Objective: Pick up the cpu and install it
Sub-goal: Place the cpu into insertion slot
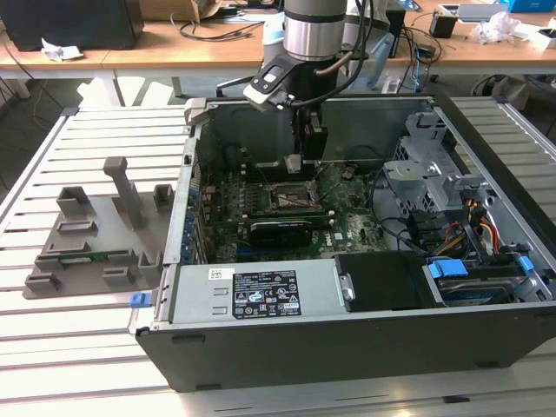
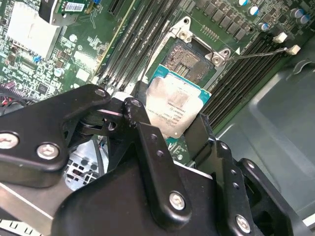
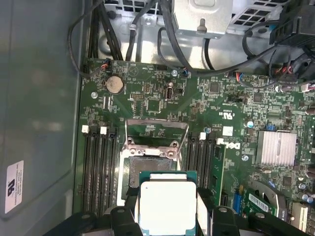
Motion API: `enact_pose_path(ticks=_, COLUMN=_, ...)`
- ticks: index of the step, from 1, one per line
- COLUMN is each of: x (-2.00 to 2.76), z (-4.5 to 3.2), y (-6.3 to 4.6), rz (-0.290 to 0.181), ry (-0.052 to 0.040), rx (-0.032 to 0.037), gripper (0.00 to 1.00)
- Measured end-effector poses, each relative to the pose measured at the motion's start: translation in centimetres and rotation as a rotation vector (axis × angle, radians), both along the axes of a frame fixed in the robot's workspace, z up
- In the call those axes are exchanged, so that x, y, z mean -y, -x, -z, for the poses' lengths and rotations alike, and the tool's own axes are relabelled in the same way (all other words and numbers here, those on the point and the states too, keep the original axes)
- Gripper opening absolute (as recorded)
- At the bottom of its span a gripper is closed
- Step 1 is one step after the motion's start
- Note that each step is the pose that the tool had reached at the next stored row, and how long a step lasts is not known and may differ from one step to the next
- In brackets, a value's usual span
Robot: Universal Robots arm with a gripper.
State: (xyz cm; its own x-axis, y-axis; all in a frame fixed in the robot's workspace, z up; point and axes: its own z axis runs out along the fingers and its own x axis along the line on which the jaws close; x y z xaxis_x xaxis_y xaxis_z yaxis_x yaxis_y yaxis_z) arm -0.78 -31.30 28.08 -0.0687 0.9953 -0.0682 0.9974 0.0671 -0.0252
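The open grey steel computer case (image 1: pixel 347 347) holds a green motherboard (image 3: pixel 162 98), and on that sits my landmark, the open silver-framed processor socket (image 3: pixel 147 167). My black two-finger pincer (image 3: pixel 167 216) is clenched on the cpu (image 3: pixel 167 204), a flat square chip with a dull silver lid, just above the socket's near edge and seemingly clear of it. I judge it light, rigid, slick on top and delicate underneath, so its thin side edges are the safe hold. The first wrist view gives me squareness to the socket; the exterior view gives height above it.
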Motion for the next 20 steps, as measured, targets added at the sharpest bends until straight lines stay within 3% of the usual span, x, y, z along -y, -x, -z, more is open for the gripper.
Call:
enact_pose_path(ticks=2, x=0.00, z=0.01, y=0.0, rz=0.000, ry=0.0000, rx=-0.0038, gripper=0.55)
enact_pose_path(ticks=9, x=-0.01, z=0.11, y=0.0, rz=0.000, ry=-0.0005, rx=-0.0040, gripper=0.55)
enact_pose_path(ticks=20, x=-0.01, z=1.34, y=0.0, rz=0.000, ry=-0.0002, rx=-0.0042, gripper=0.55)
